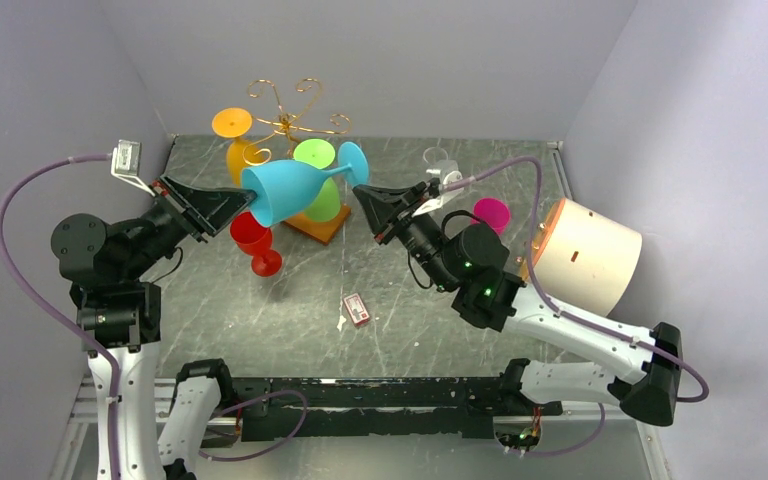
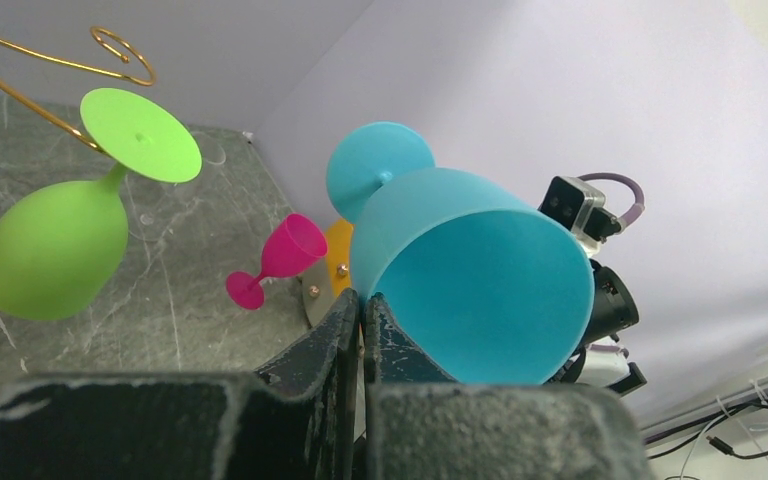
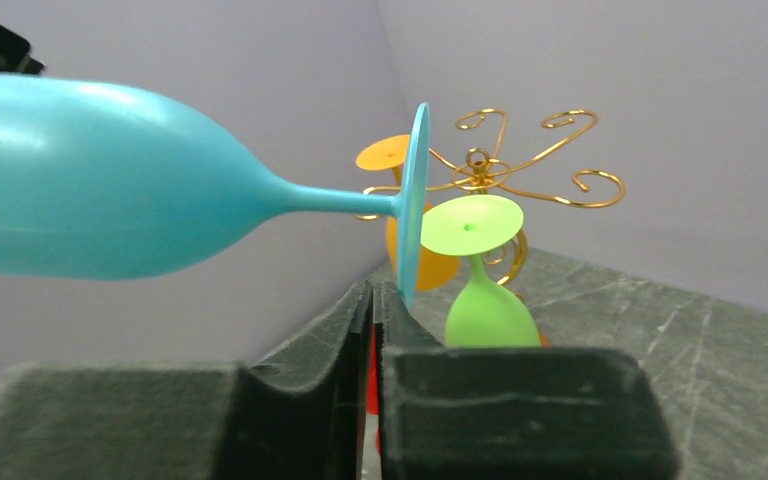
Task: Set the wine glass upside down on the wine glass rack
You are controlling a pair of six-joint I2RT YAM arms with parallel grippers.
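Observation:
My left gripper (image 1: 248, 197) is shut on the rim of a blue wine glass (image 1: 285, 190) and holds it on its side in the air, foot pointing right. In the left wrist view one finger sits inside the bowl (image 2: 470, 280) and one outside. My right gripper (image 1: 359, 191) is shut and empty, its tips (image 3: 372, 288) just below and beside the lower edge of the blue foot (image 3: 412, 200). The gold wire rack (image 1: 285, 122) stands behind on its wooden base (image 1: 322, 228). An orange glass (image 1: 232, 125) and a green glass (image 1: 315, 155) hang upside down from it.
A red glass (image 1: 255, 240) stands upright on the table under the blue glass. A pink glass (image 1: 491, 213) and a clear glass (image 1: 440, 165) stand at the right. A white and orange cylinder (image 1: 585, 255) lies far right. A small box (image 1: 357, 308) lies mid-table.

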